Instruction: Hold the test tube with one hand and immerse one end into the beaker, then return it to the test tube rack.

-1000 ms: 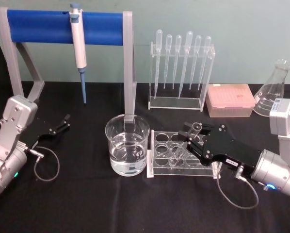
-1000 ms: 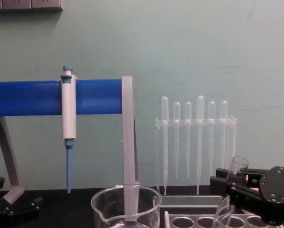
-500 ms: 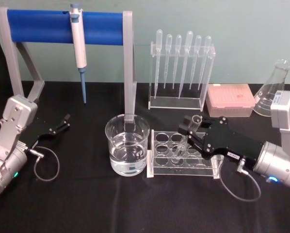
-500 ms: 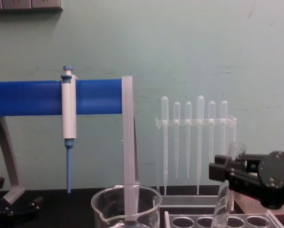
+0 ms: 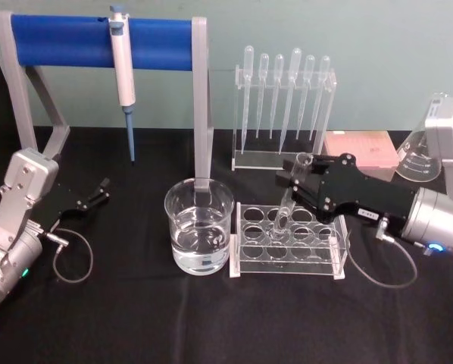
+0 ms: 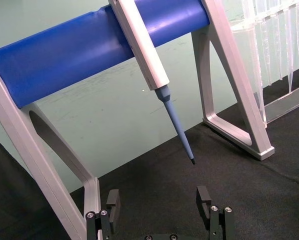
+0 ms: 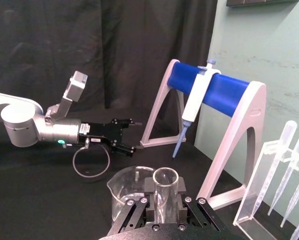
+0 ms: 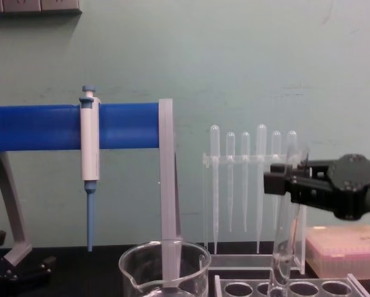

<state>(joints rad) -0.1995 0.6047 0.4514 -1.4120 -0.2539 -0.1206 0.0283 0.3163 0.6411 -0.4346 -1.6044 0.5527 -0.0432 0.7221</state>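
Clamps the right claw (image 5: 295, 180) on the tube (image 5: 285, 208) just below its flared rim, holding it tilted above the rack (image 5: 287, 265), lower end over the holes, near the beaker (image 5: 182, 250). Judging by the thin glass: light, stiff, slick, breakable, so best gripped high and gently. Hard to tell tip clearance, clear glass against clear rack. Parks the left claw (image 5: 104, 191), fingers apart, at the tabletop's (image 5: 135, 318) left.

Beaker (image 5: 198, 227) just left of the rack (image 5: 287, 265) — pipette stand (image 5: 279, 161) behind it
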